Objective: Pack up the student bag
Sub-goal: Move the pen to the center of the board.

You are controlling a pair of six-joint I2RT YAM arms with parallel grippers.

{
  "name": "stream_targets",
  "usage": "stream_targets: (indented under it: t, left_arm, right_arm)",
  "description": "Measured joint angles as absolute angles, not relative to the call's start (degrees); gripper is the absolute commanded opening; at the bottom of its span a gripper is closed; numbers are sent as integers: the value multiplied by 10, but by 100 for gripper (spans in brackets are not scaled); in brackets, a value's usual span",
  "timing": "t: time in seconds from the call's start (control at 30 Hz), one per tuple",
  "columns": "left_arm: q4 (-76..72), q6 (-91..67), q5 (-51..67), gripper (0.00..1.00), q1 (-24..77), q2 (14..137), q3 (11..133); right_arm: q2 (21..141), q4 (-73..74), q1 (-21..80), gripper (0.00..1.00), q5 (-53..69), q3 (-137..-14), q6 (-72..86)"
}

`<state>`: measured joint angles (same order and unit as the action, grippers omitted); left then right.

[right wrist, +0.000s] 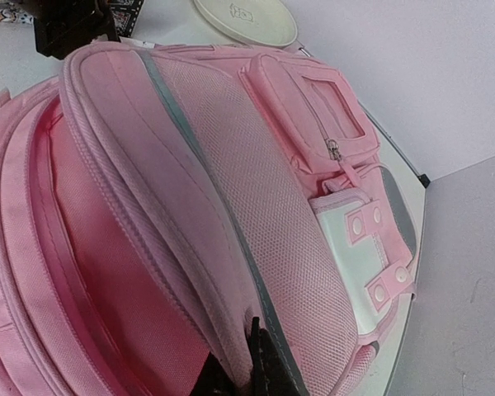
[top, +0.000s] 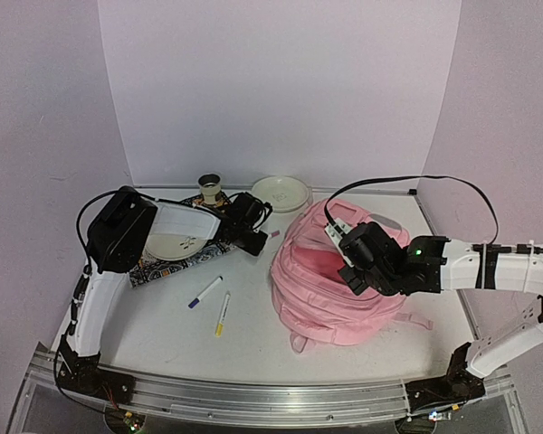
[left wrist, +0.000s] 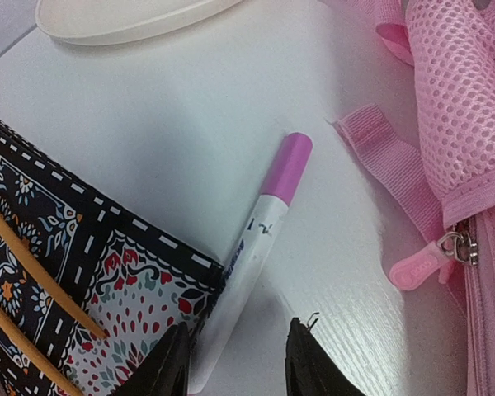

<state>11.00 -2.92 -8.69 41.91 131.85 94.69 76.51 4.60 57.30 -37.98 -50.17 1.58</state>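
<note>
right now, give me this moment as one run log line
left claw: open, astride pink-capped marker beside patterned case | right claw: shut on student bag flap, holding it open | marker not yet packed

The whole white table [top: 253, 334] is viewed from high behind, angled downward. The left wrist view is held very near the tabletop, facing a pink-capped white marker [left wrist: 264, 223]. The right wrist view is set close against the soft pink fabric backpack [right wrist: 256, 165]. Backpack and round white plate [right wrist: 246, 18] are shared by all views.

Pink student bag [top: 330, 303] with white buckle patch [right wrist: 355, 256] — purple-capped white marker [left wrist: 256, 247] — dark floral-print case [left wrist: 58, 272]
</note>
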Motion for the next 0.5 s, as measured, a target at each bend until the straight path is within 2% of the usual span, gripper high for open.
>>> stream_targets:
  t: [0.2,0.37,0.5]
  left_arm:
    - [113,-28,-88,40,419,1338,965]
    - [116,-29,-84,23,419,1340,966]
    - [91,-38,-58,15,417,1321,928]
  right_arm:
    - [766,46,573,1,-380,-502,16]
    - [766,46,573,1,-380,-502,16]
    - [766,45,573,1,-381,-502,16]
